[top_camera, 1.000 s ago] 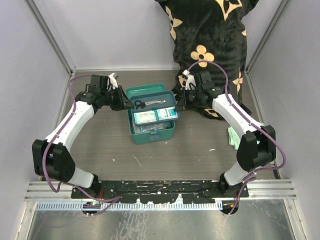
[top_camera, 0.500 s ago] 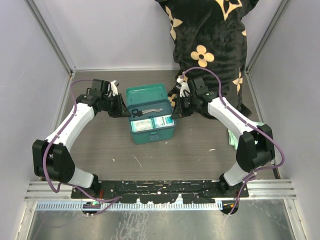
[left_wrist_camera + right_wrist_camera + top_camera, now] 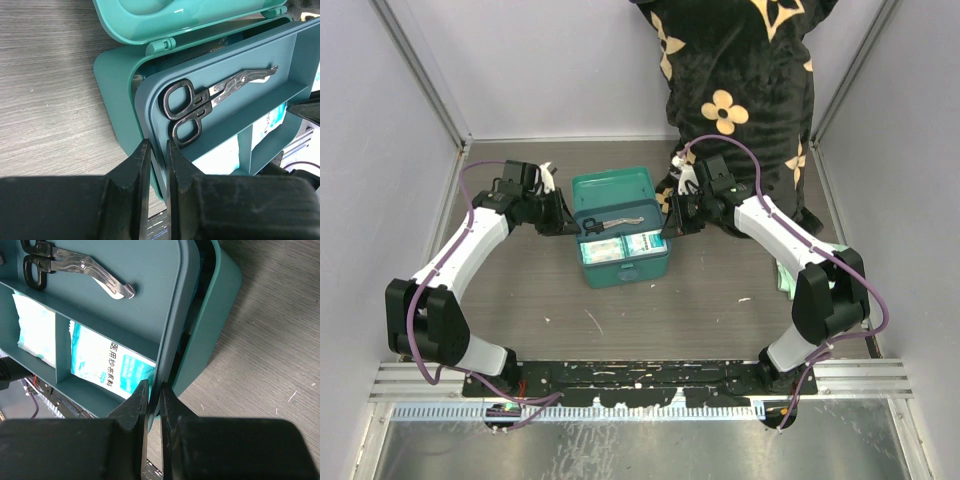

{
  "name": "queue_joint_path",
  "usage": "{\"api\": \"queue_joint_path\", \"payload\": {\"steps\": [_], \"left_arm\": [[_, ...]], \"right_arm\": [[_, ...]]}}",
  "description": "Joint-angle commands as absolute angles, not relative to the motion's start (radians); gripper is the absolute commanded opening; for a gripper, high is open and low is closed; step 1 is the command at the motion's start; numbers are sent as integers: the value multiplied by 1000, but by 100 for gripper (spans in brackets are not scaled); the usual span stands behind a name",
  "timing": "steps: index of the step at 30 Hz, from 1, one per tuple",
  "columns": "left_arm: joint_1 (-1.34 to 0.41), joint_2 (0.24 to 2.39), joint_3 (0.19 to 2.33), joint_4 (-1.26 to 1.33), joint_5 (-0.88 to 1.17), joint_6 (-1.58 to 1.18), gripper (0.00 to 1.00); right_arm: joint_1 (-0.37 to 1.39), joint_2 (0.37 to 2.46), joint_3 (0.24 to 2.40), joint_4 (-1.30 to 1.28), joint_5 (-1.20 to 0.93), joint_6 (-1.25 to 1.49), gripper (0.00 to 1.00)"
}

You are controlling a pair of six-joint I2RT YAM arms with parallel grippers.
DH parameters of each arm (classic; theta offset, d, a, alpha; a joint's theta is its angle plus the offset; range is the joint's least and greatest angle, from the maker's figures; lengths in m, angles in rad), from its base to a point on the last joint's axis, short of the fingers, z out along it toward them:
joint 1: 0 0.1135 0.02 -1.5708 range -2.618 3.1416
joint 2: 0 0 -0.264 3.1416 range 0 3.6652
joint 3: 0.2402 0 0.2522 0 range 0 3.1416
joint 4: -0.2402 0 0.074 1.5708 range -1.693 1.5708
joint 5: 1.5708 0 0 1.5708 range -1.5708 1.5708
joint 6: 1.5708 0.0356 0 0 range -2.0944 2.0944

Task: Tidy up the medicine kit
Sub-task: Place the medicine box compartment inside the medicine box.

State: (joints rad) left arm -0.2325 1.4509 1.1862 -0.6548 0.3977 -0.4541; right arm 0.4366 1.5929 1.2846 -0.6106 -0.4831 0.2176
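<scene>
Medicine kit (image 3: 625, 270) is noted at centre of top view, on table (image 3: 710, 300). Its lid (image 3: 612, 187) is open and lies toward upper edge of frame. A divided tray (image 3: 638, 222), darker blue-teal than the kit, is placed across the open base. Whether it is seated or held just clear can't be told.

Left tool (image 3: 570, 223) is seen at tray's left end. In L wrist view, lower centre, its fingers (image 3: 140, 190) are drawn nearly together, w/ tray rim pinched between them.

Right tool (image 3: 667, 226) is seen at tray's right end. In R wrist view, lower centre, its fingers (image 3: 135, 412) are likewise almost closed, w/ opposite rim clamped. Kit wall is seen just outside the rim there, right of centre.

Contents:
- Scissors (image 3: 200, 105), black handles, are laid flat in the long compartment, blades toward upper right of L wrist view.
- Packets (image 3: 107, 365), white and teal w/ printed text, are held in the two smaller compartments.

Pale green cloth (image 3: 785, 275) is noted at right of top view, beside R arm. Black fabric w/ tan flower pattern (image 3: 740, 80) is noted at upper right, behind the table.
</scene>
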Motion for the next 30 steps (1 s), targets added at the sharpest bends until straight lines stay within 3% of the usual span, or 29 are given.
{"api": "queue_joint_path", "payload": {"steps": [1,30], "left_arm": [[-236,1426,1178,-534,446,-439,0],[-237,1441,1134,-466,453,-428,0]], "right_arm": [[476,1572,1303,-508,-675,231,4],[480,1583,1291,-492,-642,222,7]]}}
